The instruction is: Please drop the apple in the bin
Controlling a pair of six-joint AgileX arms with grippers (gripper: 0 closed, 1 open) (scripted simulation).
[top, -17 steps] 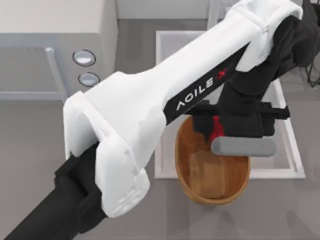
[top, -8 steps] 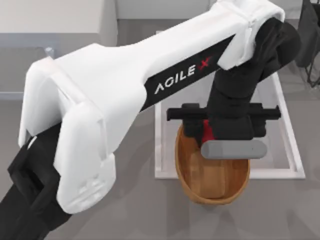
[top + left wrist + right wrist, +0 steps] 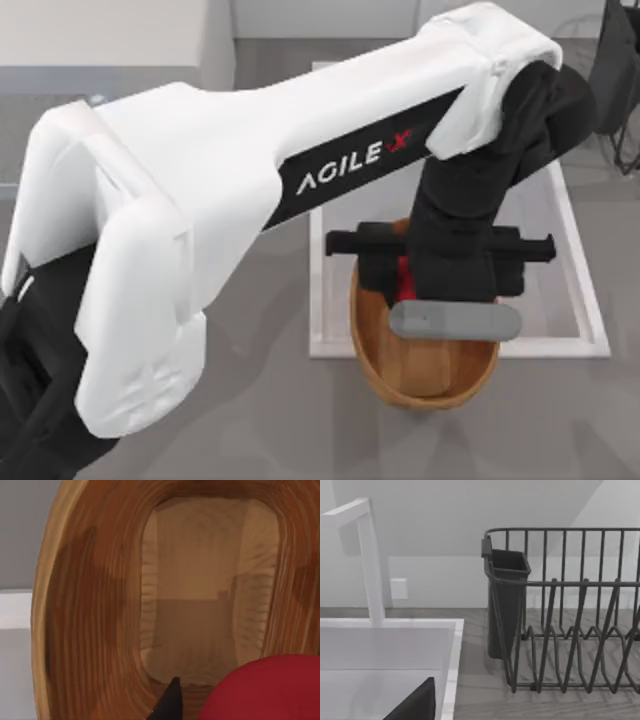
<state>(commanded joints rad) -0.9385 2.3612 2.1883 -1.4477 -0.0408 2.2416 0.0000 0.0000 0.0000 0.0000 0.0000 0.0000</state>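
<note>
My left hand [image 3: 405, 275] is pinching the apple [image 3: 404, 277] directly above the bin [image 3: 375, 340] (its long axis running toward the tabletop's near edge), so the fruit is hanging over the far end of the open floor below.

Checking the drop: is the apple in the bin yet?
Not yet. The apple sits in the left gripper above the bin, whose bottom is bare.

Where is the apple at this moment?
The apple is held in the left gripper above the bin, right of the table's centre in the top view; the left wrist view shows it over the bin's floor.
</note>
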